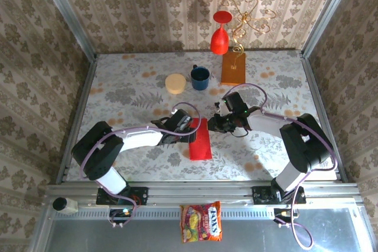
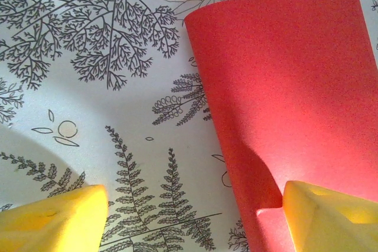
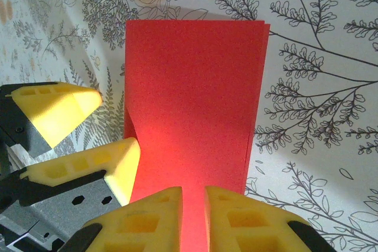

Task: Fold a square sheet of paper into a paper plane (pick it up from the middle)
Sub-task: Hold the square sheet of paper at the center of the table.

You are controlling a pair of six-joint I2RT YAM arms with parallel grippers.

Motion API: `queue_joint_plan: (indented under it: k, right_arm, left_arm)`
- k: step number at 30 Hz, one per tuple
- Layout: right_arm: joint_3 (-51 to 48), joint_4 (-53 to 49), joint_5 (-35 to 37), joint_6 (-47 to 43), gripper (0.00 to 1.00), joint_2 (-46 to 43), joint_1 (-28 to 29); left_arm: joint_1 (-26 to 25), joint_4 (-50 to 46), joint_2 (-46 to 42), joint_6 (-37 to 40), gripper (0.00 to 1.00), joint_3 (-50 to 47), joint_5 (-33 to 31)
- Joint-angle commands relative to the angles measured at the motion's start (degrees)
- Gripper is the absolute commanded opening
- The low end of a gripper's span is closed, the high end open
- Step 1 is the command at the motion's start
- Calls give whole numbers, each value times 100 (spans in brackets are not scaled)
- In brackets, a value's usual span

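On the table [image 1: 130, 92], near its front edge, the square sheet of paper [image 1: 199, 141] lay folded into a narrow rectangle. Left gripper [image 2: 189, 208] stood released, one finger on the sheet's edge, likely pinning it. Right gripper [image 3: 194, 199] hung all but clenched over its far end, probably for creasing.

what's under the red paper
The square sheet of paper is folded over, so a second red layer lies under the top one, on the fern-print table. The print beneath is covered.

Left gripper [image 2: 195, 198] wide, right gripper [image 3: 194, 194] nearly closed
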Motion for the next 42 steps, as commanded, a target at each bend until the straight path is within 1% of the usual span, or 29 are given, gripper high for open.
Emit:
queue_joint_plan:
  k: [1,3,13,15,17,22,25,32,42]
  right_arm:
    - [119,-187,151,-122,17,1,24]
    - [97,-192,276,-94,17,-47,24]
    - [-36,-466,1676,197,14,-697,11]
    - [-109,-420,1809,278,15,-810,-19]
    - [-123,-352,1710,278,14,-829,-23]
    - [-8,-150,803,219,15,-507,5]
    - [59,-121,476,122,15,-294,93]
    - [92,-105,297,11,15,-50,268]
    - [153,-91,298,-14,14,209,528]
  left_arm:
    - [-36,-41,100,112,79,44,64]
    - [-40,-22,124,109,79,51,67]
    - [-45,30,170,82,78,32,101]
    - [-51,49,175,91,78,33,116]
    - [-44,56,182,91,79,18,122]
    - [-45,67,204,133,78,3,118]
    - [-48,74,198,152,78,-3,124]
    - [-45,67,206,216,79,-4,146]
    - [-36,80,294,197,78,11,125]
